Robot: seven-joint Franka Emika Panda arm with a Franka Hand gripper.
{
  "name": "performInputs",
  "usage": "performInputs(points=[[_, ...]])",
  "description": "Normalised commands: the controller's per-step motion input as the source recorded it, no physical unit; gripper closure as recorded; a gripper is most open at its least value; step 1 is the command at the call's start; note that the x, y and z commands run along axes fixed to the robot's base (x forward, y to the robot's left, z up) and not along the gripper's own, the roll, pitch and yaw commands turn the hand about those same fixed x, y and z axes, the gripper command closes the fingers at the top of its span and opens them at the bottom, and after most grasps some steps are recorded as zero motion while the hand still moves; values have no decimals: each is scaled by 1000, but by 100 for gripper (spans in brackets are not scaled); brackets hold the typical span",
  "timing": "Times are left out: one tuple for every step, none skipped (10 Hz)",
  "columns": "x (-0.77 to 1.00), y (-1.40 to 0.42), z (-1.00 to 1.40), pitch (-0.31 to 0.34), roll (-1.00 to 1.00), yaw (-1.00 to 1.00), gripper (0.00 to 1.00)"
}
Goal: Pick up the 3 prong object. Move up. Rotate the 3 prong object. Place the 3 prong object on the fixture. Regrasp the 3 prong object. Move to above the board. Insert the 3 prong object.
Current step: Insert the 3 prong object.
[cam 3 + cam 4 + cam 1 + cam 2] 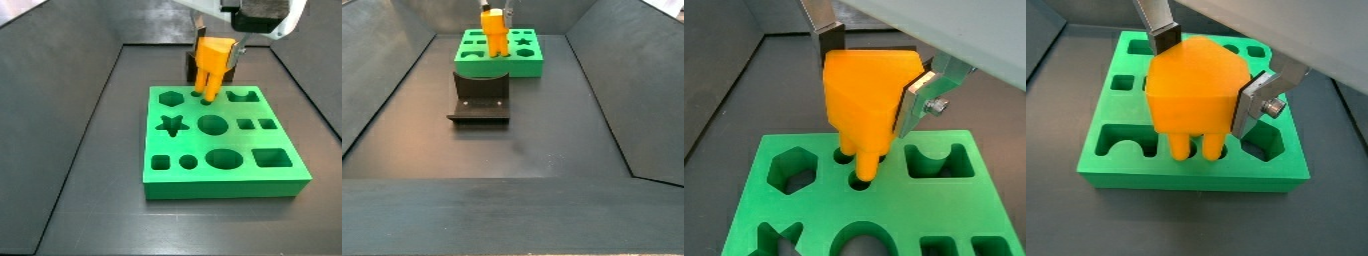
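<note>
The orange 3 prong object (865,100) (1193,88) is clamped between the silver fingers (919,100) of my gripper (871,75), which is shut on it. It stands upright over the green board (221,150) (818,215), prongs down. Its prong tips hover just above small round holes near the board's edge (862,172) (1196,150). In a side view the gripper (214,52) holds the piece (210,68) above the board's far edge. Another side view shows the piece (496,30) over the board (500,55), beyond the dark fixture (480,97).
The board carries hexagon (170,98), star (170,125), round (214,124) and square (271,158) cut-outs. Dark sloped walls (389,90) enclose the grey floor (516,140). The fixture stands on the floor between the board and the near side in a side view.
</note>
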Motion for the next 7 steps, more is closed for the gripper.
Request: performInputs(points=[[-174,-54,-63,-40,0,0,100],[-71,-69,-74,-27,-9,-11,100],[-106,-86,-31,-34,0,-11,100],[0,-106,-34,-29,-40,-23,100],[0,-80,-77,-10,-33,-9,100],[3,-77,-109,-14,-53,-9,100],[11,-49,-231,-31,-16,0,100]])
